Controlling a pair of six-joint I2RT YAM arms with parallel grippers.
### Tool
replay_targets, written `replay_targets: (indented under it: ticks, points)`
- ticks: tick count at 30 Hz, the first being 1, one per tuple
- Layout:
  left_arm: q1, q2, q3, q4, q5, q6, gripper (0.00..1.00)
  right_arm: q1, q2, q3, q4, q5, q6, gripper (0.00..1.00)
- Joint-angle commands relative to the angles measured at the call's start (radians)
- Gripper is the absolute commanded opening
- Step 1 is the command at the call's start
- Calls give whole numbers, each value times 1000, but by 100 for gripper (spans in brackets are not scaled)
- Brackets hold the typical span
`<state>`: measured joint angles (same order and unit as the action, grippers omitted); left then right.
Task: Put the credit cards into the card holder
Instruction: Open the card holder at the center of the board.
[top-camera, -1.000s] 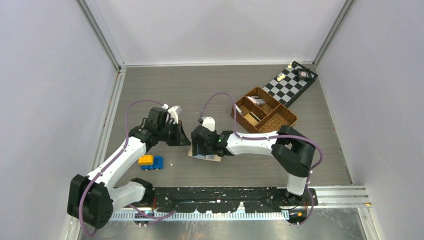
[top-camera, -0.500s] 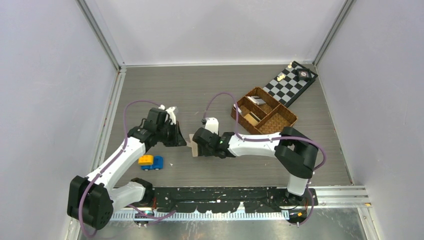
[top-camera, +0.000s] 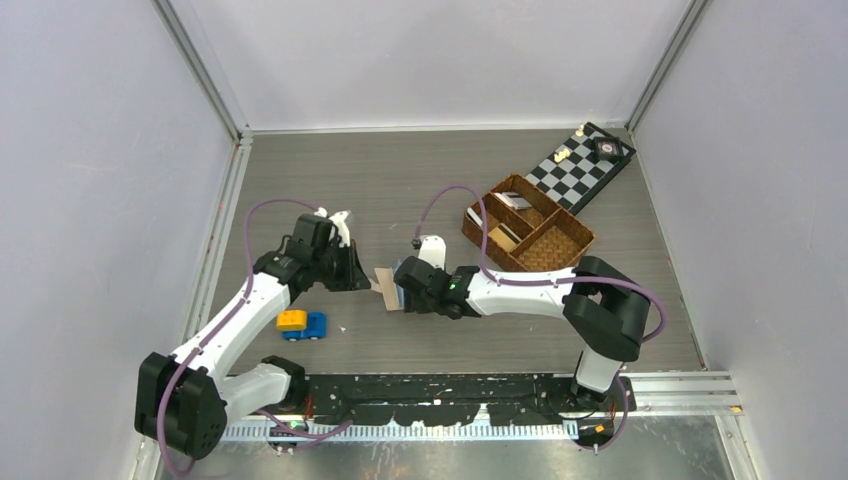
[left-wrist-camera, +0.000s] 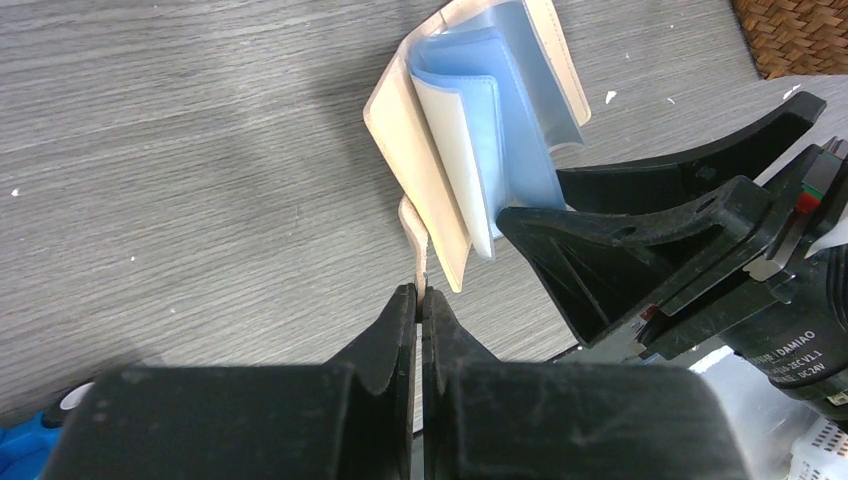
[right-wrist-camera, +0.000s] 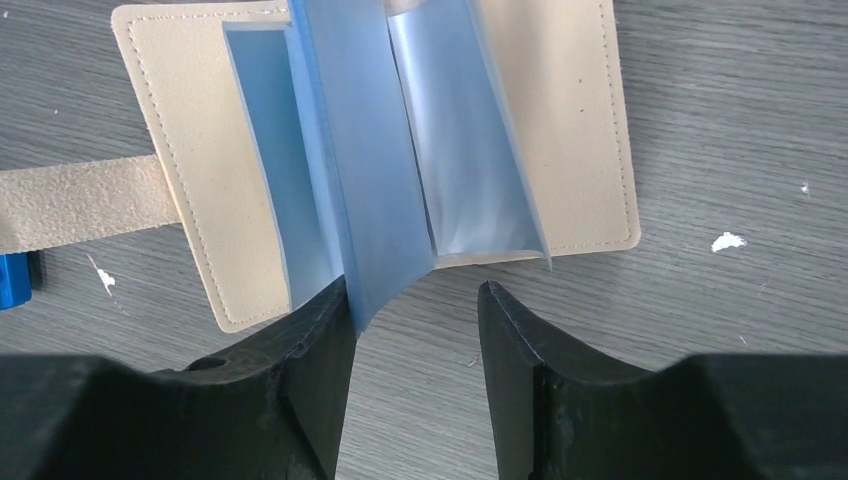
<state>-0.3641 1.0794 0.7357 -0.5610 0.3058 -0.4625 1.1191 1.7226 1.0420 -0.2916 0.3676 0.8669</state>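
**CARD HOLDER ANCHORED BY ITS TAB AND OPENED; NO CARD LOADED**

Nearest the arm bases, a yellow block (top-camera: 291, 319) and a blue block (top-camera: 317, 325) are noted on the table (top-camera: 420, 180), at about 8 o'clock from the work point. They are judged to play no part in the task.

At the work point the card holder (left-wrist-camera: 415, 190) is found opened out, with its pale blue inner pockets (right-wrist-camera: 370, 180) fanned apart. The left gripper (left-wrist-camera: 420, 300) is closed fully on the snap tab (right-wrist-camera: 80, 200), which is drawn out toward 9 o'clock. This hold is judged to be an anchor, so that the holder cannot slide or fold shut.

The right gripper (right-wrist-camera: 415, 335) is presented from 3 o'clock with its jaws parted and nothing clamped. One blue pocket leaf is touching the inner face of one finger. The placement is judged to serve the spreading of the pockets, so that a slot is exposed.

Farther off, at about 2 o'clock, a woven basket (top-camera: 550, 245) is recorded, well apart from the holder. The credit cards (top-camera: 503, 236) appear to be lying in its compartments, though they are too small for their colours to be confirmed. No card is seen in the holder. Beyond the basket, a chessboard (top-camera: 585, 165) is noted.
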Motion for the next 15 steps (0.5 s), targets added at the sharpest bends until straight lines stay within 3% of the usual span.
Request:
replay_targets:
  ticks: [1, 15]
  points:
    - [7, -6, 40, -14, -21, 12, 0, -2, -30, 1, 29, 66, 3, 52]
    - [7, 37, 54, -61, -118, 15, 0, -56, -67, -3, 16, 105, -25, 53]
